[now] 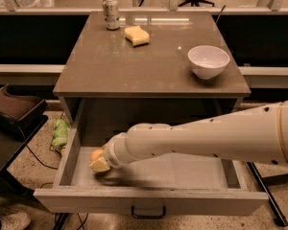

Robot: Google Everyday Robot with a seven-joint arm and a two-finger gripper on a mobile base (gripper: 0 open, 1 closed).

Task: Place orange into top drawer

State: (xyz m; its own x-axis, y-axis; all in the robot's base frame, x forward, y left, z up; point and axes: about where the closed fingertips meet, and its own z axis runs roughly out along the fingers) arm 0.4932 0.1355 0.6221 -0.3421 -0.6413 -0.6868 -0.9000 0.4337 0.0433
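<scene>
The top drawer (149, 202) stands pulled out below the table, with a dark loop handle (148, 212) on its front. My white arm reaches in from the right, low over the drawer's left part. My gripper (99, 163) is at the arm's tip, down near the drawer's grey bottom. The orange (96, 154) shows at the gripper's tip, partly hidden by it, at or just above the bottom.
On the table top (149, 71) stand a soda can (111, 13), a pale yellow sponge (137, 35) and a white bowl (208, 61). A dark bag (14, 110) sits at the left. A green object (60, 132) lies on the floor beside the drawer.
</scene>
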